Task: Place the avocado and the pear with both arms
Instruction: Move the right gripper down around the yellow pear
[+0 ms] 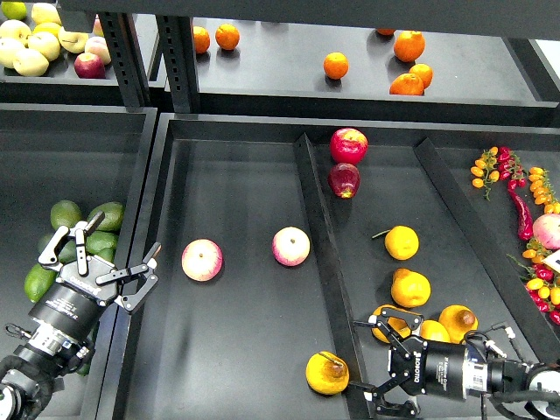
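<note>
The pear (326, 374), yellow-orange with a brown stem and a brownish blotch, lies at the front of the middle tray, next to the divider. My right gripper (361, 360) is open and empty. It sits low in the right compartment, just right of the pear across the divider. My left gripper (118, 241) is open and empty. It hovers over the right edge of the left tray, beside several green avocados (101, 229). The darker avocado is hidden under my left arm.
Two pink-yellow apples (202, 260) (290, 246) lie in the middle tray. Several yellow-orange pears (410, 288) and two red apples (348, 145) lie in the right compartment. Oranges (336, 65) are on the back shelf. Chillies and small tomatoes (525, 206) lie far right.
</note>
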Controlling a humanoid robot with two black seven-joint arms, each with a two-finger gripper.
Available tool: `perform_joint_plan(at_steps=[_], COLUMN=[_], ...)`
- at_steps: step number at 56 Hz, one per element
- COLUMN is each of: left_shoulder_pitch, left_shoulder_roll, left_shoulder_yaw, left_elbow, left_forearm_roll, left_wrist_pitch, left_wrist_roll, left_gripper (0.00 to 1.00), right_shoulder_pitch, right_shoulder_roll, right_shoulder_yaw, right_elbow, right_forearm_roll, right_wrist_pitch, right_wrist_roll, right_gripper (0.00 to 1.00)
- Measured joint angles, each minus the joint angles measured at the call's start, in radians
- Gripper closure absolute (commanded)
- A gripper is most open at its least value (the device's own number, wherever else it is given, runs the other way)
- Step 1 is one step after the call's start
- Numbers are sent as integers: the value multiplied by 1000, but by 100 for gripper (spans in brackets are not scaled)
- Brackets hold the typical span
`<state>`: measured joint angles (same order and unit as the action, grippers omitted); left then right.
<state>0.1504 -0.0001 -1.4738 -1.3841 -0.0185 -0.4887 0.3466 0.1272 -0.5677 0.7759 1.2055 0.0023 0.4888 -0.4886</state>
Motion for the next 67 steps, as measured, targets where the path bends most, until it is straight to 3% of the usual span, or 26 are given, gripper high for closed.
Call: perform_joint_plan(at_steps=[18,67], left_shoulder_pitch=[0,0], left_shoulder_roll=[0,0], left_shoulder_yaw=[13,17], left_elbow=[0,-1], left_forearm_roll=[0,0], left_wrist_pitch=[0,0], left_wrist_roll=[0,0], left_gripper=[0,0], right_shoulder_pitch=[4,13], right_shoulder_roll=[46,153], right_shoulder_yaw=[-3,-3], right_elbow=[-85,-224], right_forearm_roll=[-63,-117], right_wrist_pitch=[0,0], right_wrist_roll=[0,0], right_gripper=[6,28])
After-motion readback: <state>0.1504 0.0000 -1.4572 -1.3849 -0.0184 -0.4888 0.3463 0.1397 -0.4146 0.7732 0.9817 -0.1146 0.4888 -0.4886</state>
